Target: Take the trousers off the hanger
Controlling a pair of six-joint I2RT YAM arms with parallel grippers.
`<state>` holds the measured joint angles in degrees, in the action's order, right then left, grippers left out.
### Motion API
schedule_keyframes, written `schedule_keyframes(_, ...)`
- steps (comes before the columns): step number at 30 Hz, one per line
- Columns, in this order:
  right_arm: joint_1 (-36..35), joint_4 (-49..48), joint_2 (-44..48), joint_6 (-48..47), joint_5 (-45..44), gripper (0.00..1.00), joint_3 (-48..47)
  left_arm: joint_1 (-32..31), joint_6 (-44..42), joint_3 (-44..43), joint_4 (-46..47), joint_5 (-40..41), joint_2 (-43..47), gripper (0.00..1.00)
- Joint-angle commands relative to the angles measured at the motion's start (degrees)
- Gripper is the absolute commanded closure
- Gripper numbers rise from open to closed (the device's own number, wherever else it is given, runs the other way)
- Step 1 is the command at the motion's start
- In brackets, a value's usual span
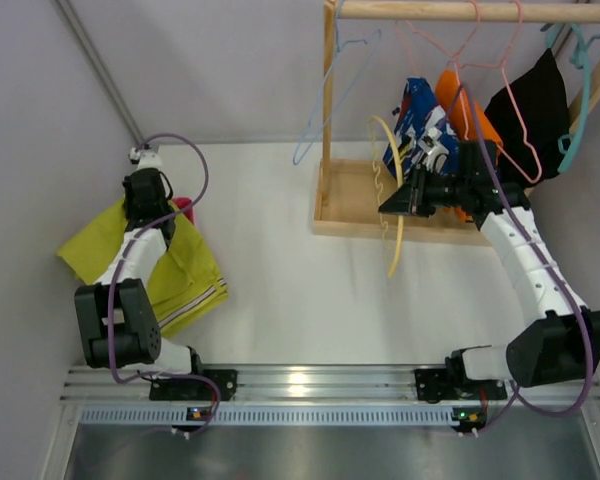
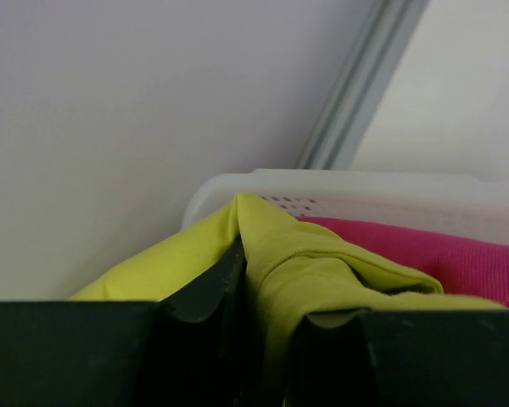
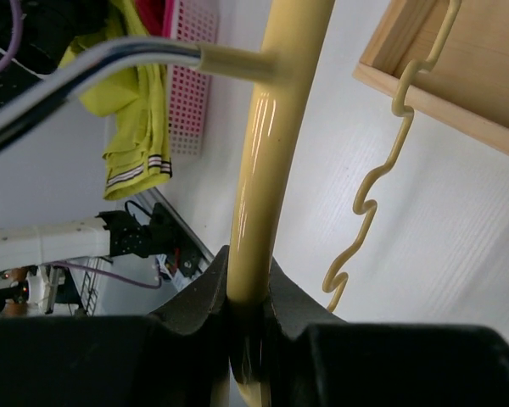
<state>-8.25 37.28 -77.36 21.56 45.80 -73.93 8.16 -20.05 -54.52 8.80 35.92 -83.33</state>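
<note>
One pair of trousers (image 1: 195, 272), one yellow hanger (image 3: 259, 170), two arms (image 1: 525, 255)

A white table (image 1: 300, 300) was seen carrying a wooden rack base (image 1: 355, 225) at its far right. Lime-green trousers (image 1: 185, 275) were spread at its left, partly over a basket (image 2: 390, 199), striped hem nearest.

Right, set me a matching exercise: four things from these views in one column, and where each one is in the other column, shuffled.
Things:
1. lime-green trousers
2. yellow hanger
3. black garment
4. magenta cloth

Places:
A. hanging from the wooden rail
B. clamped in the right gripper
C. pinched in the left gripper
D. lying in the basket

Pairs: 1-C, 2-B, 3-A, 4-D
</note>
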Motion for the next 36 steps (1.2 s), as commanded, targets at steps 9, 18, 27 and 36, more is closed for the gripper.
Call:
schedule_keyframes(9,-1.59,1.04,9.24,-0.29,4.03,1.00,-3.76,-0.08,8.89,-0.41,-19.25,-16.39,11.95,0.33)
schedule_keyframes(18,-1.86,1.31,9.51,0.94,3.06,1.00,-7.10,-0.08,7.05,-10.07,-23.12,-29.58,22.41,0.01)
schedule_keyframes(27,-3.00,0.60,8.11,6.03,1.14,1.00,-9.90,-0.08,12.67,-13.94,-23.30,-47.69,32.87,0.01)
schedule_keyframes(36,-3.17,-0.88,5.47,15.43,-2.48,1.00,-14.40,-0.16,26.61,-18.77,-23.30,-82.49,38.34,0.01)
